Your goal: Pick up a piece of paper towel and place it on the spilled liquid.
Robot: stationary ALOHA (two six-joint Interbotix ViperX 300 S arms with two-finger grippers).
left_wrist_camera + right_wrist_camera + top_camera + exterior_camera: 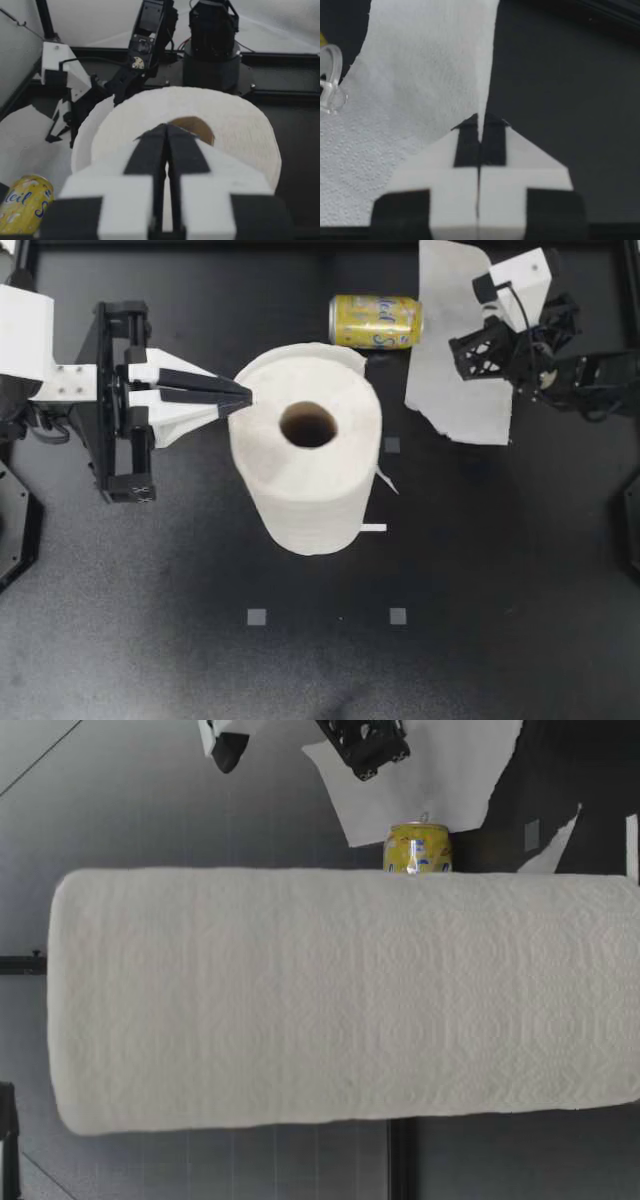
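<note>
Top view: the paper towel roll (308, 460) stands upright mid-surface (200, 660), its core pointing up. The left claw (245, 397) meets the roll's rim at 9 o'clock, fingers pressed together; whether they pinch a layer cannot be told. The torn sheet (455, 370) hangs at the roll's 2 o'clock, long axis 12 to 6, clamped in the closed right claw (483, 287). A yellow can (376, 321) lies on its side at 12 o'clock, axis 3 to 9.
Low view: the can (418, 850) and the sheet (420, 780) are behind the roll (340, 1000).
Right wrist view: both fingers (467, 142) squeeze the sheet's edge
</note>
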